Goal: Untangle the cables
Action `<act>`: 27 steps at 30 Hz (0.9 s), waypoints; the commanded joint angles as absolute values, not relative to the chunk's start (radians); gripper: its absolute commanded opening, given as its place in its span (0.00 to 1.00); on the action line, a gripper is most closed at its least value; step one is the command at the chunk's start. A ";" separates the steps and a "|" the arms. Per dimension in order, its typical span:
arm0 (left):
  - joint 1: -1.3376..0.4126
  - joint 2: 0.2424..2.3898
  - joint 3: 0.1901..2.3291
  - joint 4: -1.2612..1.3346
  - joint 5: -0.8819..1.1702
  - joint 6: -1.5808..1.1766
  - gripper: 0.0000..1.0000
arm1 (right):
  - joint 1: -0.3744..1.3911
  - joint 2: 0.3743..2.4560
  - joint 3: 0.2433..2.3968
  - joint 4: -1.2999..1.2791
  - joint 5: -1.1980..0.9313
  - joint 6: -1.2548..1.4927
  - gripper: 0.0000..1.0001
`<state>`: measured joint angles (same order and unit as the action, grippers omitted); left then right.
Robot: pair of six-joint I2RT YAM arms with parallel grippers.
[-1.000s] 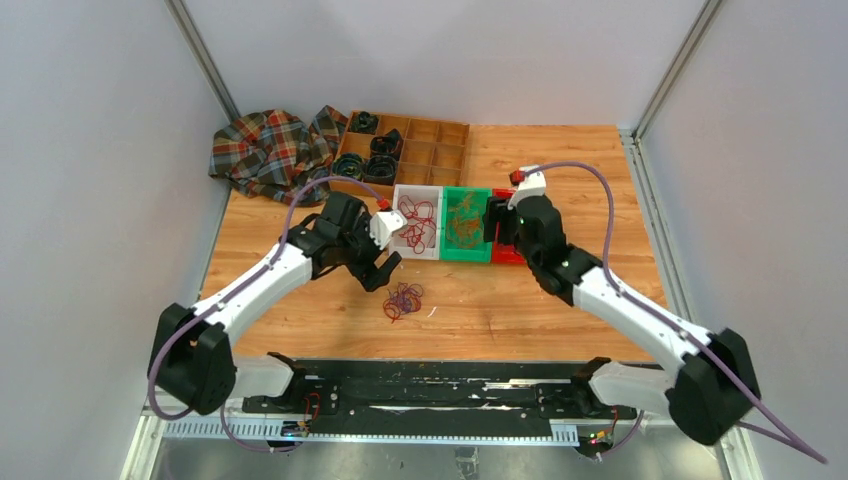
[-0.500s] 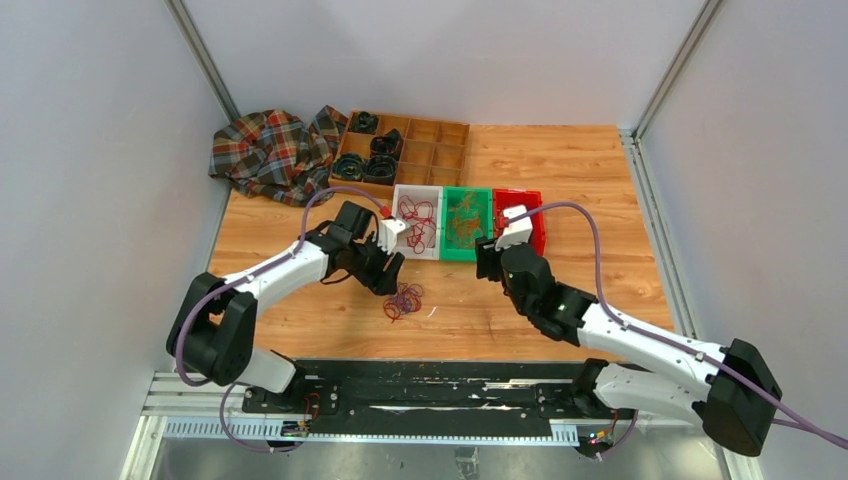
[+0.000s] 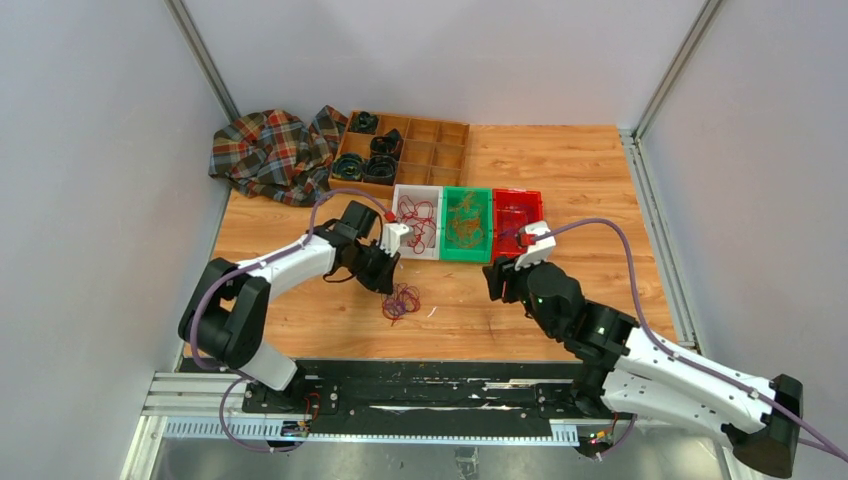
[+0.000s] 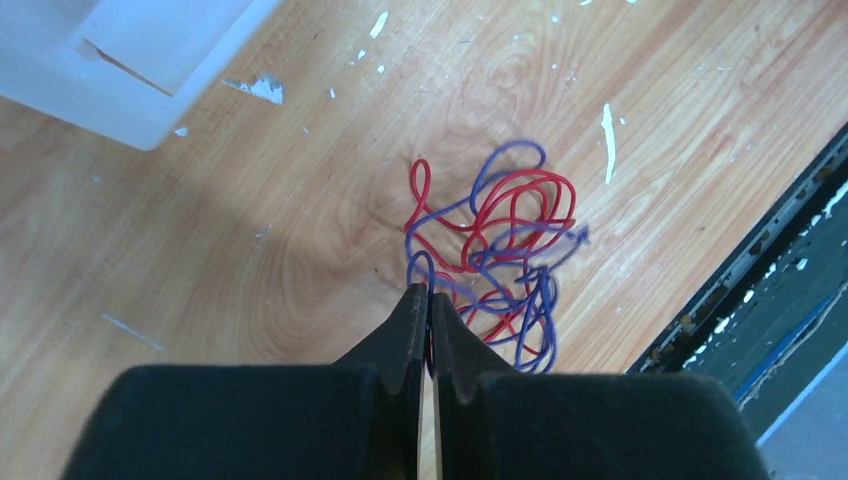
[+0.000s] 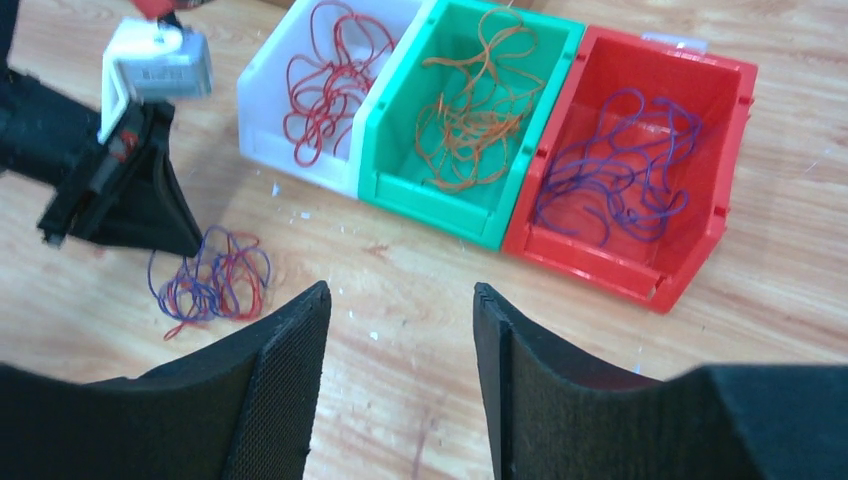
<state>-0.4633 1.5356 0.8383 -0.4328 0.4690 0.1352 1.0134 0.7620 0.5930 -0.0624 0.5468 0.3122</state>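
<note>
A small tangle of red and purple-blue cables (image 3: 402, 300) lies on the wooden table in front of the bins. My left gripper (image 3: 388, 284) is down at the tangle's left edge. In the left wrist view the left gripper (image 4: 428, 292) is shut on a purple-blue loop at the edge of the tangle (image 4: 505, 245). My right gripper (image 3: 497, 281) hovers to the right of the tangle, apart from it. In the right wrist view the right gripper (image 5: 400, 292) stands open with nothing between its fingers, and the tangle (image 5: 212, 280) shows at the left.
Three bins stand in a row behind the tangle: a white bin (image 5: 300, 165) with red cables, a green bin (image 5: 430, 205) with orange ones, and a red bin (image 5: 600, 262) with purple ones. A plaid cloth (image 3: 270, 150) and a wooden compartment tray (image 3: 440, 150) sit at the back.
My left gripper came down onto the tangle and shut on a cable. My right arm drew back from the bins toward the near side, jaws still open.
</note>
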 commanded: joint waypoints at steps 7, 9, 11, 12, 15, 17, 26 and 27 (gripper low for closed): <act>-0.453 1.337 1.060 -0.709 0.585 0.289 0.01 | 1.101 0.715 0.671 -0.381 0.371 0.384 0.53; -0.454 1.306 1.108 -0.763 0.589 0.299 0.01 | 1.133 0.762 0.686 -0.321 0.373 0.349 0.55; -0.454 1.275 1.153 -0.812 0.591 0.310 0.01 | 1.158 0.819 0.702 -0.219 0.387 0.302 0.58; -0.454 1.261 1.172 -0.838 0.589 0.311 0.01 | 1.165 0.852 0.711 -0.133 0.391 0.278 0.60; -0.454 1.227 1.229 -0.898 0.592 0.322 0.01 | 1.180 0.966 0.750 0.064 0.393 0.213 0.64; -0.454 1.211 1.258 -0.934 0.590 0.329 0.01 | 1.191 1.045 0.774 0.200 0.385 0.176 0.65; -0.454 1.170 1.343 -1.029 0.596 0.326 0.01 | 1.241 1.295 0.864 0.549 0.356 0.129 0.65; -0.454 1.167 1.351 -1.037 0.601 0.323 0.01 | 1.241 1.305 0.863 0.585 0.354 0.129 0.65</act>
